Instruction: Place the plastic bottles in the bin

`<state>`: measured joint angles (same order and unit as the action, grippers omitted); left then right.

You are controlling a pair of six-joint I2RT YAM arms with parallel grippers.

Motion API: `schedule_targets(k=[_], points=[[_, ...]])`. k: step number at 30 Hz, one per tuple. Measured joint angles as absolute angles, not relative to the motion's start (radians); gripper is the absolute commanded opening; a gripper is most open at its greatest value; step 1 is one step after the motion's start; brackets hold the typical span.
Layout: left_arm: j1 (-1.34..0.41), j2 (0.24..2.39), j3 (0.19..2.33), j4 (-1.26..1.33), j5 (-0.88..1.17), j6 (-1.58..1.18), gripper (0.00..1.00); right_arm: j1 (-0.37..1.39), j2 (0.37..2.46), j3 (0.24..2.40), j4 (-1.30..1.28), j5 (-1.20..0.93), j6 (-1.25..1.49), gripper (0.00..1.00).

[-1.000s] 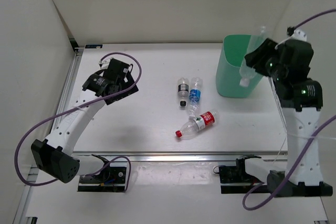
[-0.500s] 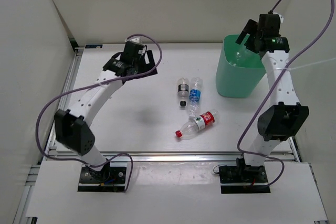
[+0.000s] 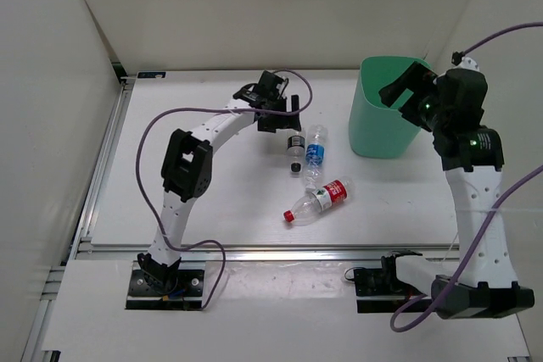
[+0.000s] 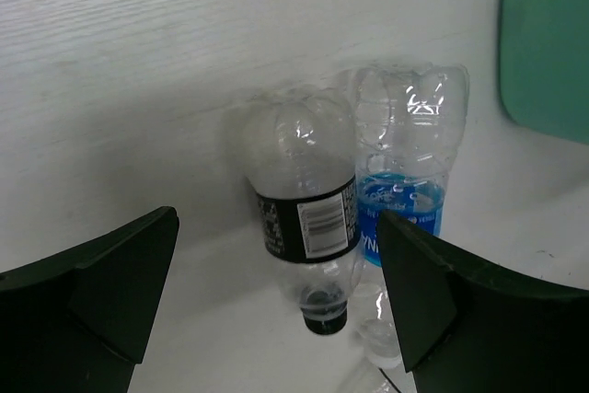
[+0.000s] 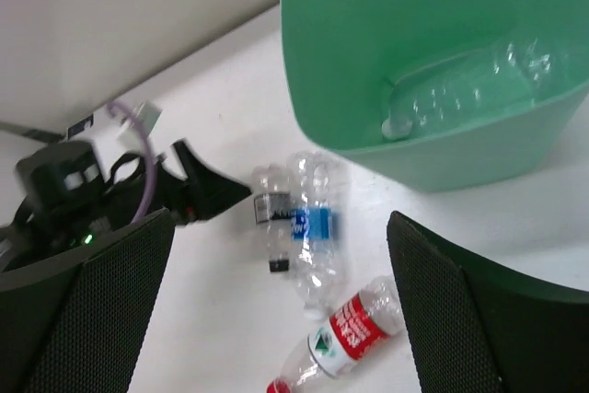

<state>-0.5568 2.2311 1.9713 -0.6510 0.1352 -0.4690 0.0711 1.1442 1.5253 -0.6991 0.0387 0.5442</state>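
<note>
The left pincer [image 4: 276, 225] is spread wide and holds nothing. It hangs over the black-capped bottle [image 4: 306, 218] and the blue-labelled bottle [image 4: 402, 227], which lie touching side by side around the middle of the worktop [image 3: 212, 184]. The red-labelled bottle [image 3: 326, 196] lies just beyond them, towards the near edge. The right pincer [image 5: 281, 227] is also wide open and empty, above the green bin [image 3: 372, 129] at the far right corner. The plain bottle [image 5: 460, 89] lies inside the bin.
</note>
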Motion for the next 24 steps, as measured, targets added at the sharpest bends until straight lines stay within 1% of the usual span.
schedule_targets(k=[3, 7, 8, 10, 11, 13, 14, 15, 17, 20, 22, 23, 24], points=[[-0.572, 2.305, 2.017, -0.653, 0.170, -0.469, 1.00, 0.057, 1.093, 1.465, -0.710, -0.001, 0.550, 1.00], [-0.585, 2.368, 2.057, -0.653, 0.219, -0.474, 1.00, 0.046, 1.050, 1.441, -0.749, -0.028, 0.540, 1.00], [-0.588, 2.378, 2.061, -0.652, 0.231, -0.478, 0.98, 0.046, 1.039, 1.441, -0.761, -0.031, 0.537, 1.00], [-0.592, 2.397, 2.064, -0.650, 0.251, -0.488, 0.90, 0.046, 1.020, 1.442, -0.784, -0.039, 0.527, 1.00], [-0.593, 2.403, 2.063, -0.651, 0.257, -0.492, 0.77, 0.046, 1.012, 1.442, -0.796, -0.043, 0.522, 1.00], [-0.593, 2.416, 2.055, -0.653, 0.273, -0.505, 0.58, 0.046, 0.998, 1.442, -0.825, -0.050, 0.516, 1.00], [-0.593, 2.417, 2.051, -0.652, 0.289, -0.513, 0.55, 0.046, 0.992, 1.442, -0.836, -0.052, 0.515, 1.00], [-0.592, 2.417, 2.050, -0.652, 0.292, -0.519, 0.55, 0.046, 0.987, 1.442, -0.846, -0.053, 0.514, 1.00], [-0.585, 2.417, 2.050, -0.652, 0.296, -0.542, 0.48, 0.046, 0.976, 1.444, -0.869, -0.057, 0.513, 1.00], [-0.570, 2.417, 2.068, -0.668, 0.287, -0.586, 0.47, 0.046, 0.960, 1.447, -0.892, -0.061, 0.513, 1.00], [-0.554, 2.417, 2.120, -0.693, 0.266, -0.611, 0.47, 0.046, 0.945, 1.449, -0.907, -0.061, 0.519, 1.00], [-0.545, 2.420, 2.181, -0.715, 0.247, -0.624, 0.47, 0.046, 0.933, 1.449, -0.914, -0.056, 0.529, 1.00], [-0.536, 2.421, 2.244, -0.713, 0.229, -0.633, 0.44, 0.046, 0.919, 1.449, -0.920, -0.051, 0.542, 1.00]])
